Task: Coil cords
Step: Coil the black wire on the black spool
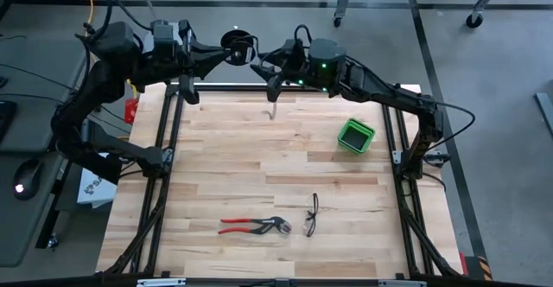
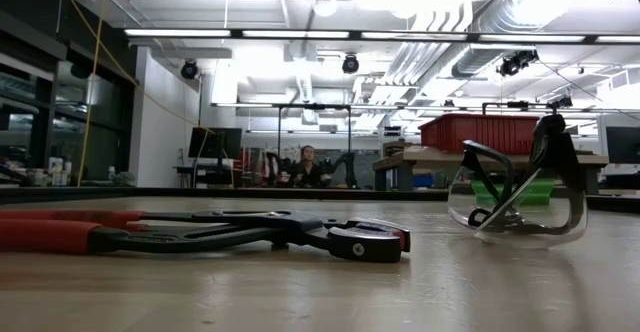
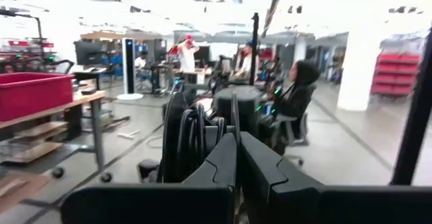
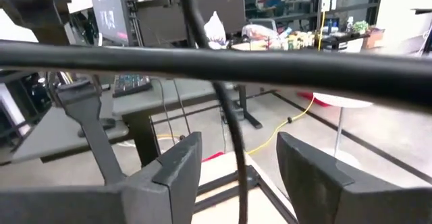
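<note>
The black cord [image 1: 238, 40] is gathered into loops beyond the table's far edge. My left gripper [image 1: 232, 52] is shut on it; in the left wrist view the loops [image 3: 192, 136] hang just beside my left gripper [image 3: 236, 153]. One strand [image 4: 231, 133] runs down between the spread fingers of my right gripper [image 4: 246, 166], and I cannot tell whether it touches them. My right gripper [image 1: 263, 66] is open and faces the left one at close range. The cord's loose end [image 1: 272, 107] hangs over the far part of the table. Neither gripper shows in the low view. My left gripper pinches a strand of the cord [image 3: 234, 123] between its two shut fingers, right beside the bundle of loops. The fingers lie about level, pointing toward the table's right side. The loops are lifted clear of the table and hang beside the fingers.
A small green bin [image 1: 355, 136] stands at the right of the table. Red-handled pliers [image 1: 255, 226] and safety glasses [image 1: 312, 215] lie near the front edge. A yellow cable [image 1: 89, 2] hangs at the far left, off the table. People sit in the room beyond.
</note>
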Action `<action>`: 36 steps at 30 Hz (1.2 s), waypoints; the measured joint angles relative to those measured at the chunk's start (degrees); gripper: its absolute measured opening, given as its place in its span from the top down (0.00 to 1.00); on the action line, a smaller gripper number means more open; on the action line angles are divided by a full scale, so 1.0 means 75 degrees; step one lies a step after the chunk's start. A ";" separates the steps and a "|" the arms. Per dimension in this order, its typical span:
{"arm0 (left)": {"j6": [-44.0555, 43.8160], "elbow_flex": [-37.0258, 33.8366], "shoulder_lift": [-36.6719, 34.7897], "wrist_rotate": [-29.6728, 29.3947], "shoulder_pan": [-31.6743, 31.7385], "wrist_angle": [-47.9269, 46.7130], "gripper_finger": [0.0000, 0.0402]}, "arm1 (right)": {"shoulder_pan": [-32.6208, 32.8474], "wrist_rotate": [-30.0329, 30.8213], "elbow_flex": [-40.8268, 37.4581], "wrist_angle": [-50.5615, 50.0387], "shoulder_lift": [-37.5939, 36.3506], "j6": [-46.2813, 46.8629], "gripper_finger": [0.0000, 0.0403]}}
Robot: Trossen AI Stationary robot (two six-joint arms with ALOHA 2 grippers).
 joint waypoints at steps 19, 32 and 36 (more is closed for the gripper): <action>-0.0028 0.0003 0.0051 -0.0866 -0.0763 0.0902 1.00 | 0.0082 -0.0402 -0.0006 -0.0691 -0.0616 0.0197 0.54; -0.0469 0.0003 0.0137 -0.0236 -0.0997 0.1395 1.00 | 0.0122 -0.1725 -0.0009 -0.0457 -0.0565 0.0475 0.54; -0.0643 0.0003 0.0137 0.0234 -0.1000 0.1604 1.00 | 0.0125 -0.1979 -0.0009 -0.0546 -0.0574 0.0539 0.54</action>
